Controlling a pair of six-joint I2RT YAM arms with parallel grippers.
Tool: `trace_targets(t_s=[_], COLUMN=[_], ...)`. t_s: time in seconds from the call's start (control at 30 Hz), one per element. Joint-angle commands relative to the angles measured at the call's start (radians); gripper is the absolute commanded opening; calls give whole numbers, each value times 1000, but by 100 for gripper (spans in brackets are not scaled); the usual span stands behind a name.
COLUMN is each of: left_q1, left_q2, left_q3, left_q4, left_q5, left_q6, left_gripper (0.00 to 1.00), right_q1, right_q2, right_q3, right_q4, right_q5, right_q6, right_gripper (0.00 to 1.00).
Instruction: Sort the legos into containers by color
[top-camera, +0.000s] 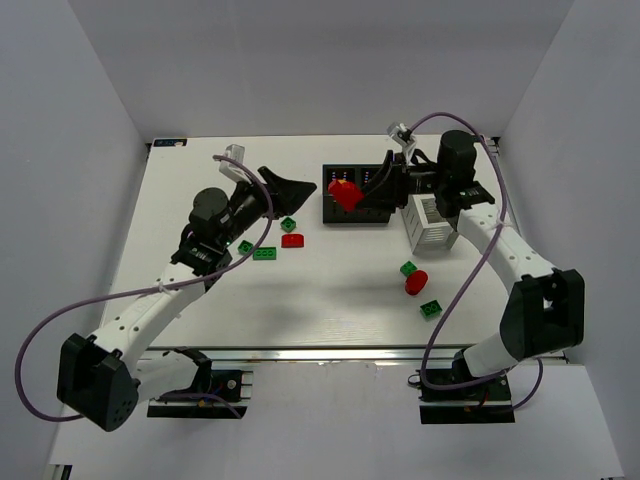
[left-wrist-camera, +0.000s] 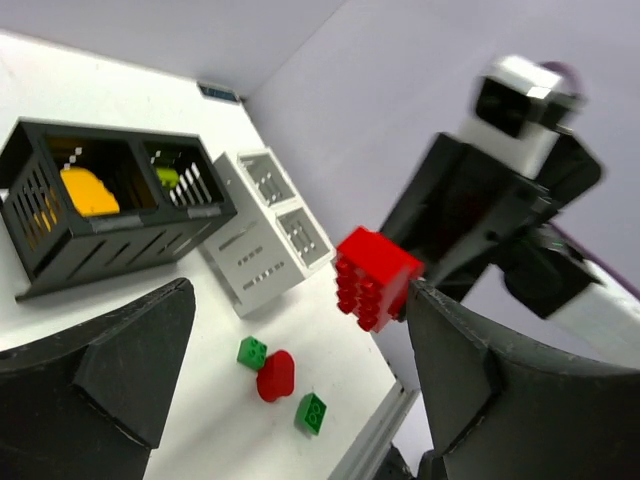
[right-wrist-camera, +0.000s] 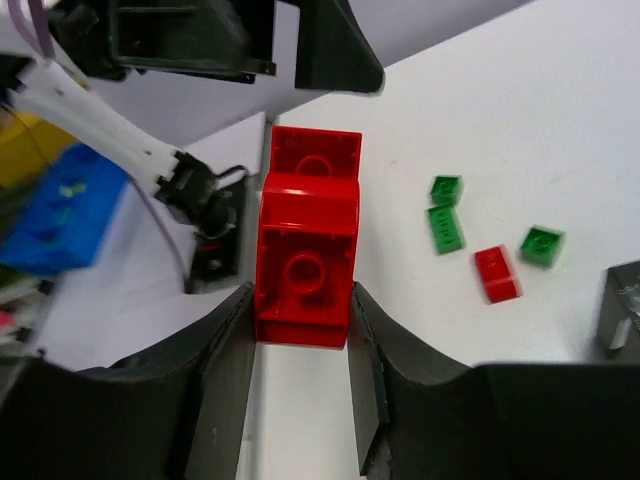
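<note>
Left arm (top-camera: 150, 305) is stretching forward, left gripper (top-camera: 288, 188) hanging with jaws spread wide. Right arm (top-camera: 505, 245) is bending inward, right gripper (right-wrist-camera: 300, 315) pinching a red brick (right-wrist-camera: 306, 240).

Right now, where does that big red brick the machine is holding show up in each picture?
Top external: red brick right of centre, overlapping the black box.
Left wrist: the brick right of centre, in mid-air.
Right wrist: the brick dead centre.
Shared landmark: the right pincer clamping it.
</note>
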Motion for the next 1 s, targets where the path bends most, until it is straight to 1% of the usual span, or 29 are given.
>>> trace_targets(t_s=[0.0, 0.03, 0.1, 0.27, 0.43, 0.73, 0.93, 0.97], left_q1=[5, 5, 5, 5, 5, 3, 3, 3], left_q2=[26, 38, 46, 64, 97, 169, 187, 192], left_q3=[60, 66, 73, 71, 65, 89, 96, 97], left_q4=[-2, -5, 4, 33, 81, 55, 58, 64], left_q5=[34, 31, 33, 71, 112, 131, 129, 134], left_q6=[-25, -33, -61, -104, -153, -165, -170, -171], left_gripper=[94, 94, 92, 92, 92, 92, 87, 83], right_q1=[20, 30, 49, 60, 83, 162, 182, 185], right_q2=[-77, -88, -102, -142, -148, -154, -149, -149], right_q3=[49, 71, 82, 47, 41, 33, 32, 30], right_q4=[-192, -284, -358, -348, -351, -349, -354, -355], right_q5=[103, 152, 267, 398, 439, 497, 510, 514], right_q6=[-301, -409, -530, -605, -670, -731, -736, -739], right_gripper=[0, 0, 0, 0, 0, 0, 0, 0])
